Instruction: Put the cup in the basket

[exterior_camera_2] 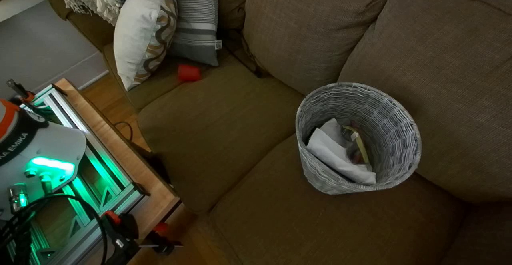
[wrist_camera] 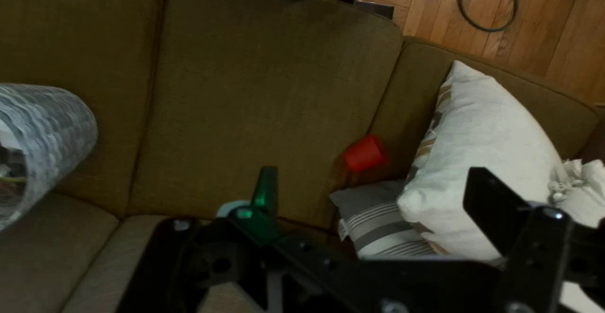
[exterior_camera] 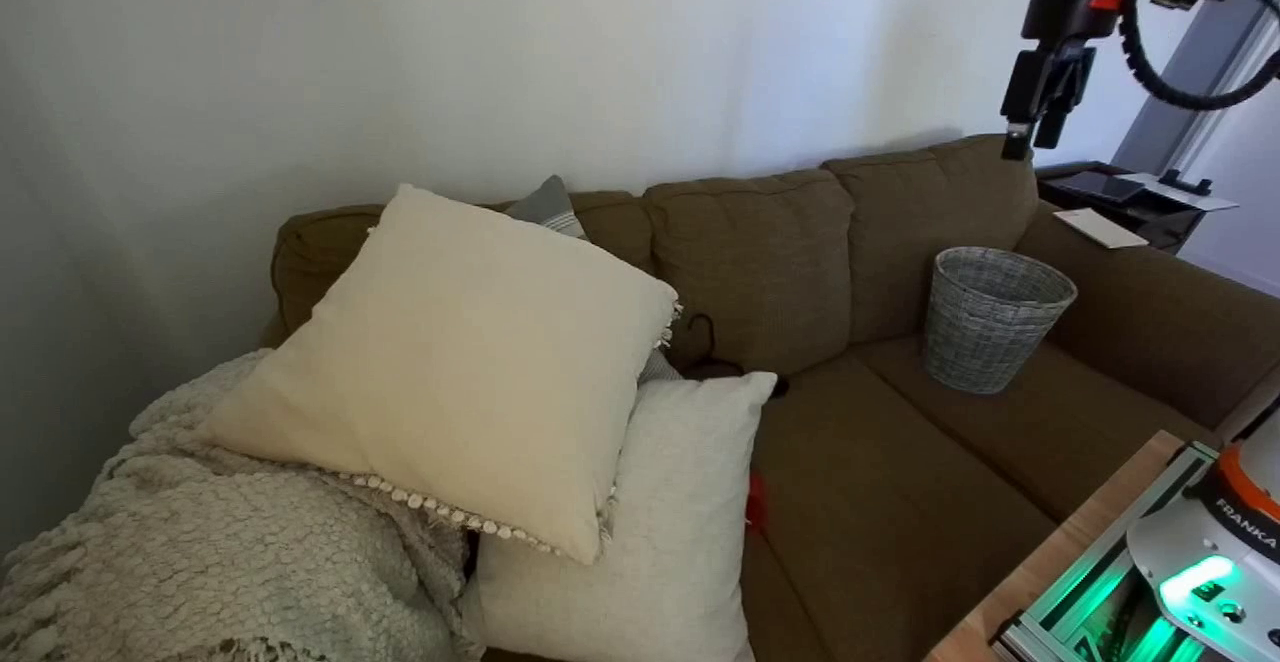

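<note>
Basket (wrist_camera: 59, 128) at the left edge of the wrist view, on the couch (wrist_camera: 264, 91). Gripper (wrist_camera: 373, 171) next — fingers (wrist_camera: 268, 185) wide apart, holding nothing; its fingertips (exterior_camera: 1016, 142) hang high above the couch in an exterior view. Red cup (wrist_camera: 365, 153) shows inside that span, well below, lying over the cushion seam (wrist_camera: 386, 87), apparently on its side. Its long axis runs roughly along the line from finger to finger, so closing would likely meet its ends — a wrist turn looks wanted first. Striped pillow (wrist_camera: 387, 221) just beside the cup, contact unclear; white pillow (wrist_camera: 491, 143) near, farther right.
</note>
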Motion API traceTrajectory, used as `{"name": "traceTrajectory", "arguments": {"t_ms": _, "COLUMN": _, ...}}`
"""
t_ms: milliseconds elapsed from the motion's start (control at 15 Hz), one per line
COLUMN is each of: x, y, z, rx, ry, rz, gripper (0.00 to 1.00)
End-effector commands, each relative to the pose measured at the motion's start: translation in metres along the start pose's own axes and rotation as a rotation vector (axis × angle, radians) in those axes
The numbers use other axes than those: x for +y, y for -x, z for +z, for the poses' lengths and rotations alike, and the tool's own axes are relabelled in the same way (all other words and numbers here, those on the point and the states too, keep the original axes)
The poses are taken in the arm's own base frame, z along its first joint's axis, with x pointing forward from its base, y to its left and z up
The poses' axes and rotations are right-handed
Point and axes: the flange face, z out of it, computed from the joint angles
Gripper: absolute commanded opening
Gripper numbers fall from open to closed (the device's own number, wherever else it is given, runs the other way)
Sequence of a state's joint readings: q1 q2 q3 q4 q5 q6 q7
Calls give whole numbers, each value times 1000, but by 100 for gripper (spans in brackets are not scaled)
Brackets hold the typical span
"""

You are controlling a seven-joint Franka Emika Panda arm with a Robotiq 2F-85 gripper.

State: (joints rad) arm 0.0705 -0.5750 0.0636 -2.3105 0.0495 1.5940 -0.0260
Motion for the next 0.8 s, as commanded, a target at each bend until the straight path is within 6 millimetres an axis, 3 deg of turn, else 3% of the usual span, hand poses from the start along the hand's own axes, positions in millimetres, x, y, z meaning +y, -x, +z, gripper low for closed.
{"name": "traceTrajectory", "arguments": {"t_ms": 0, "x": -68, "y": -47, "z": 49, "rx": -45, "ry": -59, "rz": -182, "gripper": 100}}
{"name": "traceTrajectory", "arguments": {"t_ms": 200, "x": -125, "y": -78, "z": 104, "rx": -79, "ry": -33, "rz": -283, "gripper": 100}}
{"name": "traceTrajectory", "arguments": {"t_ms": 267, "x": -135, "y": -88, "z": 120, "rx": -93, "ry": -28, "rz": -299, "gripper": 100}}
{"name": "traceTrajectory", "arguments": {"t_ms": 333, "x": -144, "y": -97, "z": 150, "rx": -126, "ry": -2, "rz": -294, "gripper": 100}}
{"name": "traceTrajectory", "arguments": {"t_ms": 533, "x": -151, "y": -112, "z": 220, "rx": -173, "ry": 59, "rz": -264, "gripper": 100}}
{"name": "traceTrajectory", "arguments": {"t_ms": 733, "x": -132, "y": -118, "z": 300, "rx": -245, "ry": 36, "rz": -183, "gripper": 100}}
